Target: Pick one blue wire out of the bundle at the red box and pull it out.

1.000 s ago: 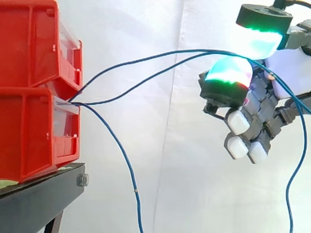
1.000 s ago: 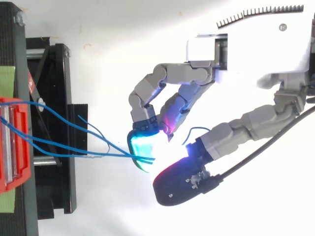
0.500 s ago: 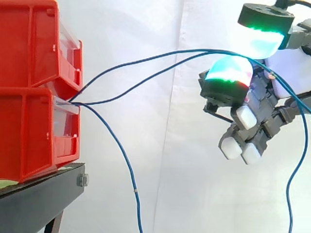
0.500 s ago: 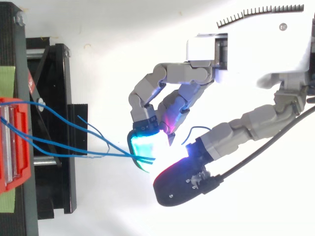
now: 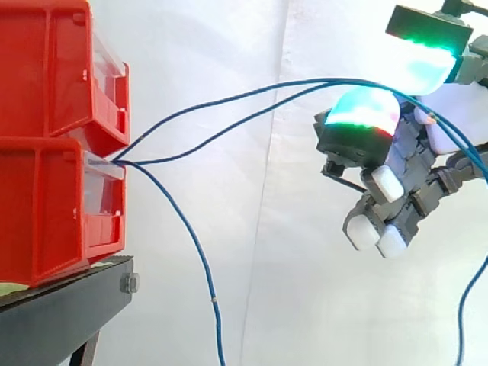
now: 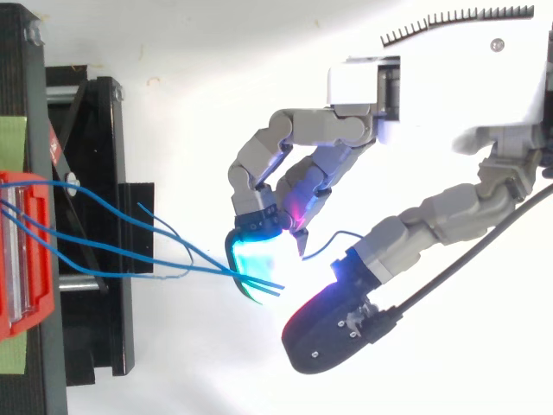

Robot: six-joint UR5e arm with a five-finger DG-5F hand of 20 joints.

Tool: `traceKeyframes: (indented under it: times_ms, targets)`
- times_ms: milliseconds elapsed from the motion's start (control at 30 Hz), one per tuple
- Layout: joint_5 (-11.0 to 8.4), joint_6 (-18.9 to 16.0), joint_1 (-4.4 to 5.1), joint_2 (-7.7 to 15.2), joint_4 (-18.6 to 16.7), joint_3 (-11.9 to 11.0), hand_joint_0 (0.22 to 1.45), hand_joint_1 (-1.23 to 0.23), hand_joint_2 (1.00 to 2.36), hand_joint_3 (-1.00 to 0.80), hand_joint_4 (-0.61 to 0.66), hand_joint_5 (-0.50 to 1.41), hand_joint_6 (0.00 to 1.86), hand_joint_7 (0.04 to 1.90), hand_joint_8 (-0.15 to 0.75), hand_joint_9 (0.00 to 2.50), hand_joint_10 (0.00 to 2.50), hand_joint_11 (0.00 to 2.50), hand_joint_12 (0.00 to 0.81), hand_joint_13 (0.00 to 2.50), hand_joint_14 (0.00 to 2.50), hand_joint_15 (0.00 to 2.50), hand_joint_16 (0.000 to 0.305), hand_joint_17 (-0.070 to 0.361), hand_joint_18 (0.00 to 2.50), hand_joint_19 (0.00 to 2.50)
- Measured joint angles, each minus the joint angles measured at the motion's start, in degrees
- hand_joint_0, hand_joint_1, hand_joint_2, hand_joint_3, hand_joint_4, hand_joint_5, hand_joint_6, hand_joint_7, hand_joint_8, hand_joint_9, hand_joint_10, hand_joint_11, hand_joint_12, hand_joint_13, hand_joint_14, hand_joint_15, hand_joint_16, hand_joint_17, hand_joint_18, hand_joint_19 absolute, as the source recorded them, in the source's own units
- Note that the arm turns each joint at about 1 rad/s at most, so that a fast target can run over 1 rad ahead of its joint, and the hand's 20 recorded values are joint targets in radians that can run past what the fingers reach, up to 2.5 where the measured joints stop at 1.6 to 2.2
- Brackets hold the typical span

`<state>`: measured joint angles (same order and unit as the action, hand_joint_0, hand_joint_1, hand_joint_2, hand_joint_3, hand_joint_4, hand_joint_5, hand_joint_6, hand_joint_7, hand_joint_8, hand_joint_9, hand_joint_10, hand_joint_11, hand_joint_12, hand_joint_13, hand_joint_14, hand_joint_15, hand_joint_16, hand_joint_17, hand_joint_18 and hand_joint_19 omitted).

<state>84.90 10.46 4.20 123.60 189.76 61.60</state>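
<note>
- The red box (image 5: 57, 213) sits at the left edge on its black stand (image 5: 61, 305). Pull straight away from it, toward the right of the frame, so it doesn't shift.
- Your hand (image 6: 449, 95) is in the upper right of the top view. Its thumb pad (image 6: 324, 333) stands apart from the glowing fingertip (image 6: 255, 255), so nothing is clamped, as far as the glare lets me judge.
- Two blue wires (image 5: 252, 91) run from the box front to mid-frame and lie across that fingertip. A third wire (image 5: 203, 267) hangs toward the bottom edge.
- Shed one of the two before you close, then pinch firmly.
</note>
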Motion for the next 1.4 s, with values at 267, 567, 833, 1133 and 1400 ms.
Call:
traceKeyframes:
  times_ms: [267,567,833,1133,1400]
  targets:
    - [-0.05,0.0,0.02,0.0,0.0,0.0,0.61,-0.79,1.01,-0.40,0.07,-0.12,0.93,1.16,0.254,1.07,0.01,0.51,0.410,0.73,0.02,0.38,0.050,0.112,0.64,0.40]
    - [-0.09,-0.2,0.04,0.0,0.0,0.0,0.58,-0.74,1.01,-0.37,0.04,-0.10,0.92,1.15,0.235,1.12,0.01,0.49,0.408,0.75,0.01,0.39,0.050,0.113,0.64,0.43]
    - [-0.07,-0.2,0.03,0.0,0.0,0.0,0.57,-0.73,1.01,-0.30,0.04,-0.09,0.91,1.19,0.219,1.15,0.01,0.47,0.406,0.79,0.01,0.40,0.050,0.113,0.66,0.42]
    - [-0.11,-0.3,0.02,0.0,0.0,-0.1,0.55,-0.74,1.01,-0.19,-0.04,-0.03,0.83,1.10,0.233,1.31,0.01,0.23,0.422,0.84,0.01,0.34,0.060,0.135,0.76,0.39]
    - [-0.15,-0.1,0.02,0.0,0.0,-0.1,0.55,-0.74,1.01,-0.20,-0.02,-0.02,0.80,1.16,0.238,1.31,0.01,0.23,0.421,0.82,0.01,0.33,0.060,0.134,0.75,0.39]
